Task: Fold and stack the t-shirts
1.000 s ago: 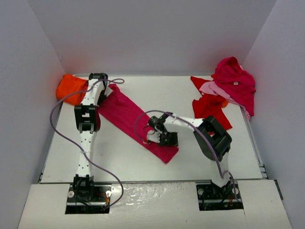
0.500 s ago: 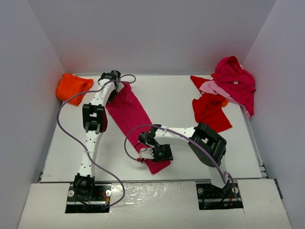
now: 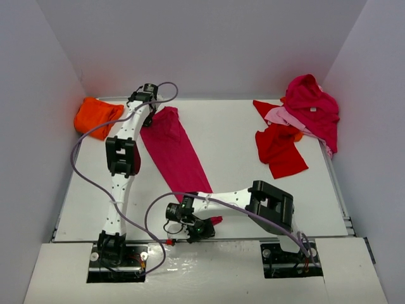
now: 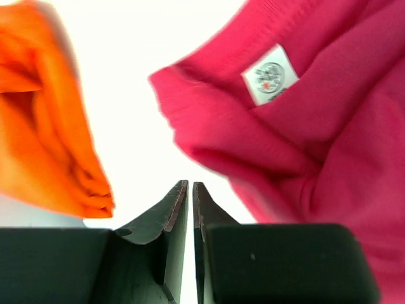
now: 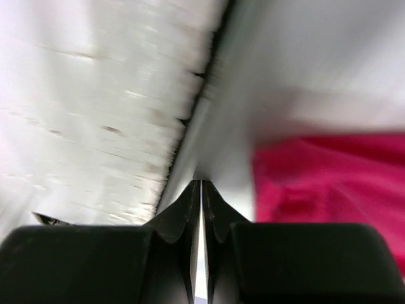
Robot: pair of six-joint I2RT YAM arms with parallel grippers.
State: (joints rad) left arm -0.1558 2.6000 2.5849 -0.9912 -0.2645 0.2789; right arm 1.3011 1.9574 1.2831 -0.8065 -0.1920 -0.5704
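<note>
One magenta t-shirt point(image 3: 177, 155) lies as a long strip from the far left toward the near edge. In the left wrist view its collar point(image 4: 285, 139) with a white label point(image 4: 271, 82) is just right of my left gripper point(image 4: 190, 185), which is shut with nothing between its fingers. An orange t-shirt point(image 4: 44, 133) is bunched to the left of that gripper point(image 3: 150, 120). My right gripper point(image 3: 195, 232) sits low at the table's near edge, shut and empty. The strip's near end point(image 5: 329, 190) lies beside it, to the right of its fingertips point(image 5: 201, 183).
A heap of t-shirts fills the far right corner: magenta point(image 3: 311, 104) on top, light pink point(image 3: 283, 116) under it, bright red point(image 3: 280, 151) spread toward the middle. The orange t-shirt point(image 3: 95, 114) sits in the far left corner. White walls close in the table point(image 3: 234, 136).
My right gripper swept from mid-table to the near edge, swinging the magenta strip's near end with it. The strip now runs more nearly front to back. The left gripper shifted slightly at the far end.
</note>
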